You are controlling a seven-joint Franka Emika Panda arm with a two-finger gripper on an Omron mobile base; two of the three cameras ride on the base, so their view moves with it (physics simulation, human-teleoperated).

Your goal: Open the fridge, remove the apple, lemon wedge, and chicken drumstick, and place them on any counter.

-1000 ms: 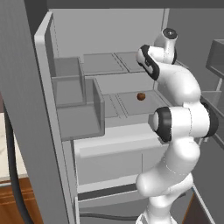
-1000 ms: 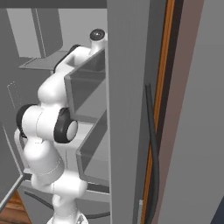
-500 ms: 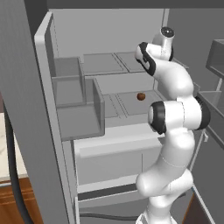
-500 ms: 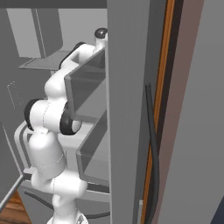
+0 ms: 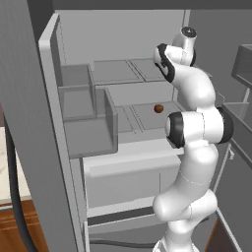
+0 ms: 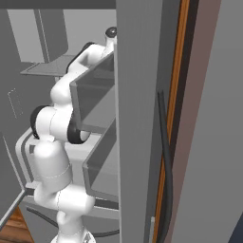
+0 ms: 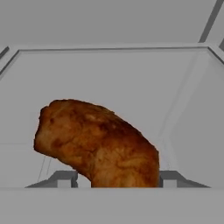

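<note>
Left base view, fridge (image 5: 123,64): it stands open, with the left door swung out and its grey door bins facing me.
Left base view, my arm: it rises from the lower right and reaches up to the upper shelf, on the right side of the fridge.
Left base view, apple (image 5: 158,109): a small dark reddish ball on the lower shelf, just left of my arm and below my hand.
Left base view, tabletop (image 5: 6,172): a pale strip at the far left edge, above brown wood.
Right base view, my arm: it goes up behind the right door bins of the fridge, and my hand is hidden by the door.
Hand view, chicken drumstick (image 7: 98,144): it lies on the grey shelf, very near, thick end to the left.
Hand view, claw (image 7: 117,180): my two finger tips stand one on each side of the drumstick, close to it. I cannot tell if they already press it.
</note>
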